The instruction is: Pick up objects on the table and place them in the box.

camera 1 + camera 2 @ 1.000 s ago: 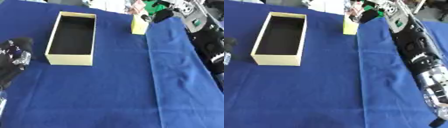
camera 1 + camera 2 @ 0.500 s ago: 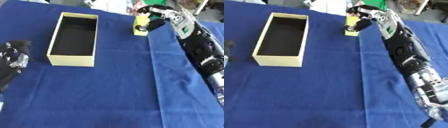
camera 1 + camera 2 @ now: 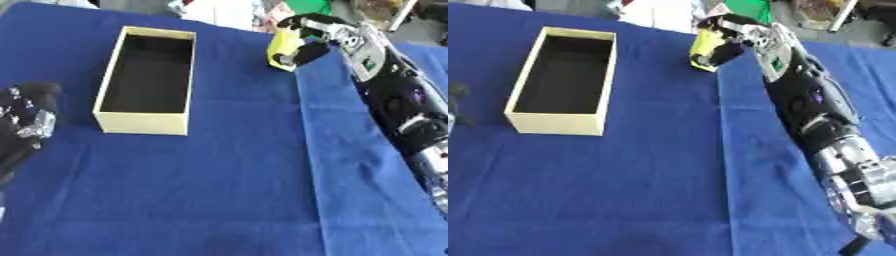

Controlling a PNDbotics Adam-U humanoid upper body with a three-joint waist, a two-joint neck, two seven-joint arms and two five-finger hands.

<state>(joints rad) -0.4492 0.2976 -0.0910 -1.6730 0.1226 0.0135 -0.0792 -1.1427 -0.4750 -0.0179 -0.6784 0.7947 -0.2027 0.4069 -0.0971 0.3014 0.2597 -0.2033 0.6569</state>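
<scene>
We see our right arm reaching from the lower right across the counter (image 3: 219,190), which is covered in a blue cloth, to its far edge, where our right hand (image 3: 317,36) has its fingers curled round a small yellow block (image 3: 283,47). The block is tilted over in the fingers just beside a lengthwise fold, and we cannot tell whether it is lifted off the surface. To its left, well apart from it, lies the box (image 3: 147,80), a long open cardboard tray with pale yellow walls and a dark inside, with nothing visible in it. Our left hand (image 3: 24,120) shows at the left edge of the left eye view, near the box's near corner, its fingers relaxed and holding nothing
</scene>
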